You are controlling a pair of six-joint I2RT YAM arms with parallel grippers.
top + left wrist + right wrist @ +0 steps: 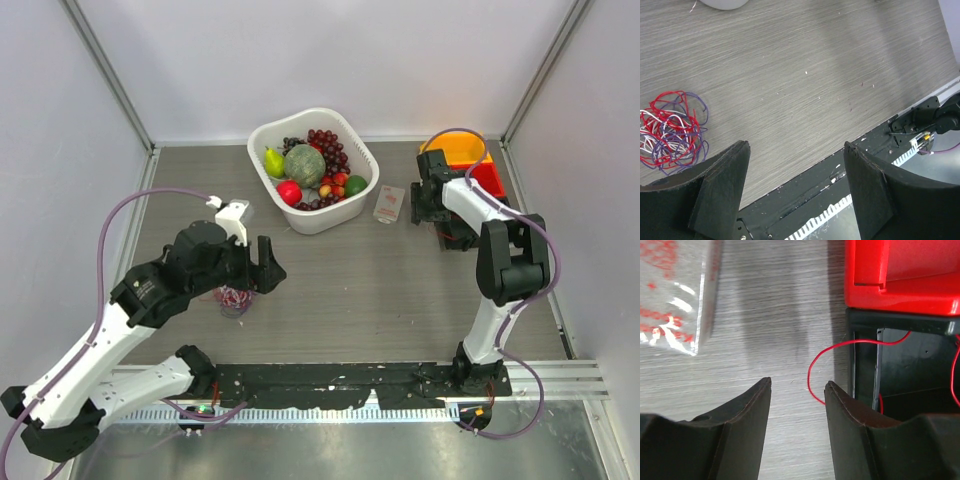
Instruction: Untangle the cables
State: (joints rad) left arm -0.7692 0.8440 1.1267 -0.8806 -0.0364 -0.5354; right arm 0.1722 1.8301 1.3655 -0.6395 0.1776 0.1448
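1. Left end effector (797, 182): wide open, empty, over worktop (805, 75).
2. Cables (671, 131): red/purple/white bunch lying on worktop, just beside one left finger.
3. Right end effector (798, 390): partly open, nothing gripped.
4. Lone red wire (810, 372) loops out of black box (910, 365), ends close by right tips.
5. Red box (900, 275) sits just behind black box.

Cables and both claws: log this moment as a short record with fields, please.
cables: red, purple and white bunch, tangled, lying on the table
left claw: open, empty, bunch off to one side, not touched
right claw: open, empty, next to the red bin
loose red wire: loops out of the black bin toward the right claw
task state: bunch not yet untangled
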